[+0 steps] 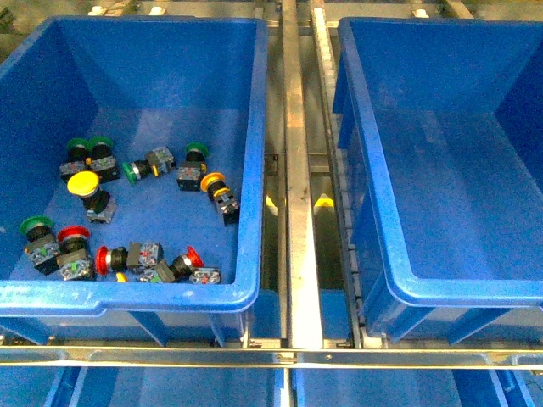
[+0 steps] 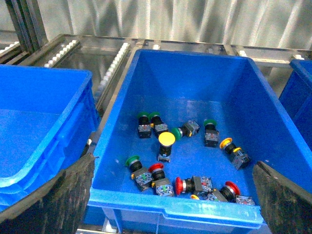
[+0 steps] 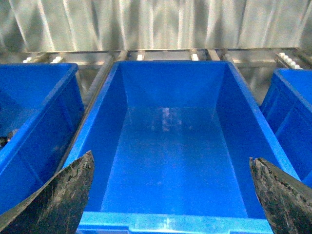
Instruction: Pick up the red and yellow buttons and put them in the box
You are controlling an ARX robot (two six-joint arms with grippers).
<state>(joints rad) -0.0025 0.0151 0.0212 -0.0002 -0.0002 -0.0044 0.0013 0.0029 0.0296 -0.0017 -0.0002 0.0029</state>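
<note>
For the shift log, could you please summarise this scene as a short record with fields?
source crate: on the left in the front view, holds all the switches
red buttons: three, close to the crate's near wall
yellow buttons: two clear, perhaps a third mostly hidden
green switches: five, mixed in with the others
empty crate: on the right in the front view, nothing inside
left gripper: open, above the source crate
right gripper: open, above the empty crate
progress: no button placed yet

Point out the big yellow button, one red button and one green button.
yellow button [image 1: 83, 183], front view, on its cap.
red button [image 1: 73, 232], front view, on its cap.
green button [image 1: 36, 225], front view, on its cap.
</note>
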